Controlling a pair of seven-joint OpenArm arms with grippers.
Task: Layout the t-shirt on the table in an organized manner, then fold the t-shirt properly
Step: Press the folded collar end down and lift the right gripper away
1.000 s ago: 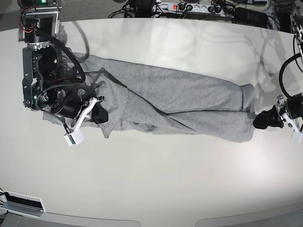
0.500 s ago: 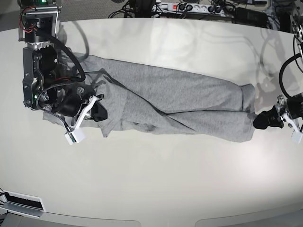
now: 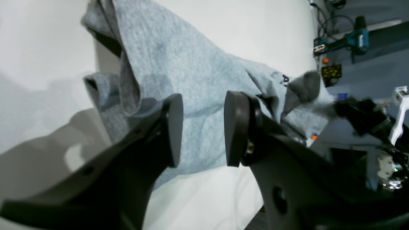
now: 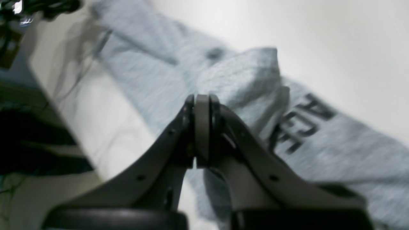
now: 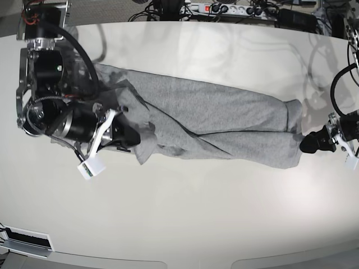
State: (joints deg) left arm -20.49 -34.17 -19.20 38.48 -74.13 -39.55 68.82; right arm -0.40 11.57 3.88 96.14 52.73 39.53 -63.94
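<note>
Fabric is seen clamped between the closed jaws of the right gripper [image 4: 202,127] in the right wrist view, a fold of the shirt [image 4: 243,76] beside its black lettering. In the left wrist view the left gripper [image 3: 199,127] is held open and empty just short of the shirt's other end. In the base view the shirt [image 5: 224,120] is stretched crumpled across the table [image 5: 185,213], and its pinched corner has been raised since a second ago, so spreading can likely begin.
</note>
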